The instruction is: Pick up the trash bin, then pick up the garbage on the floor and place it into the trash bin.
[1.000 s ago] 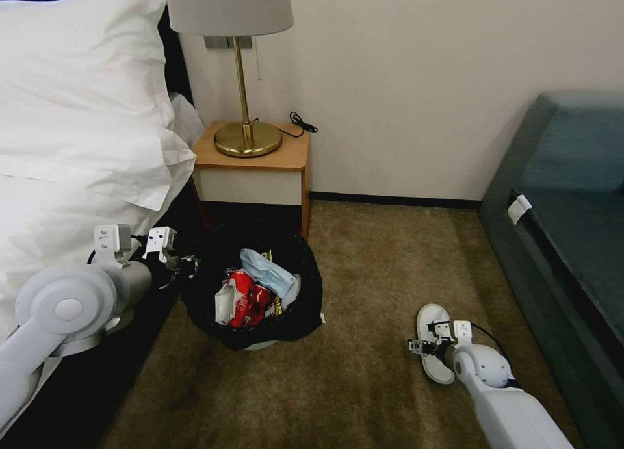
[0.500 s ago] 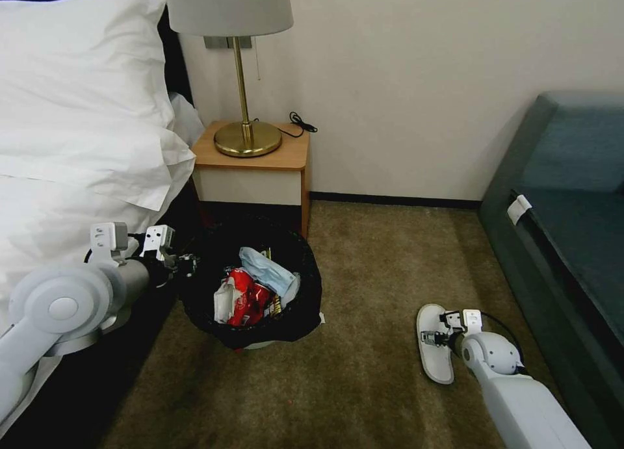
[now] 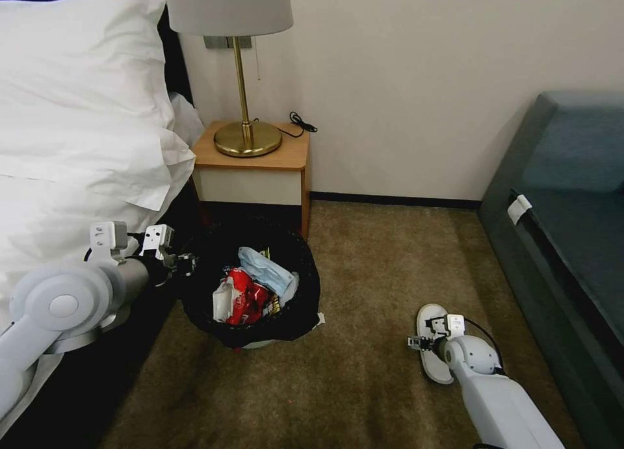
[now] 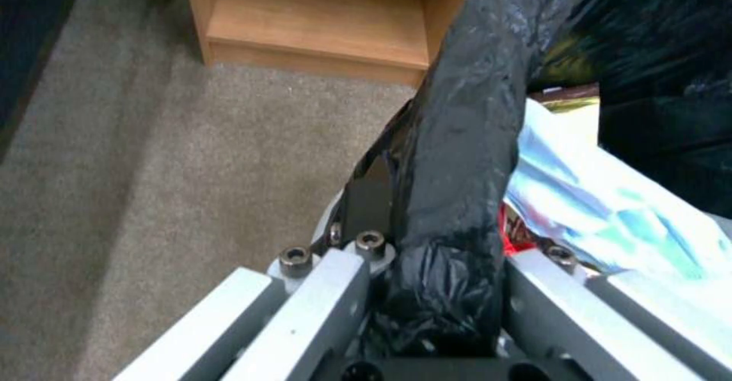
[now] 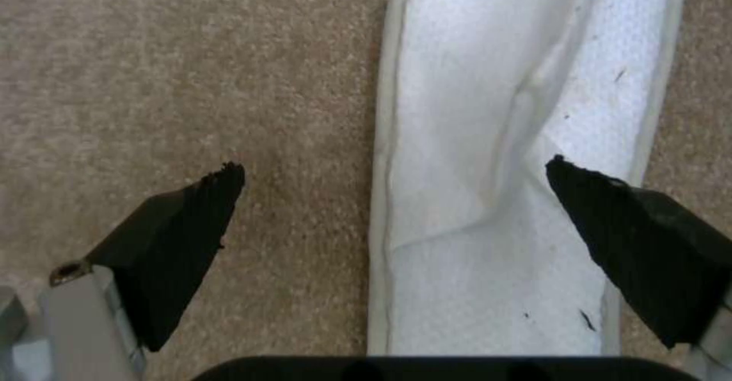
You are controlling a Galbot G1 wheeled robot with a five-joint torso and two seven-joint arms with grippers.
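On the nubby brown carpet, my right tool (image 5: 393,186) hangs spread wide over a flat white textured slipper (image 5: 511,158). My left tool (image 4: 427,289) pinches the crinkly black-bagged rim of the round trash bin (image 3: 260,332), beside the bed.

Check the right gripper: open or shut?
Open. The right gripper has its black fingertips spread, one over carpet, one over the white slipper.

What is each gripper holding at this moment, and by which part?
The left gripper holds the trash bin by its bag-covered rim. The right gripper is open above the white slipper, holding nothing.
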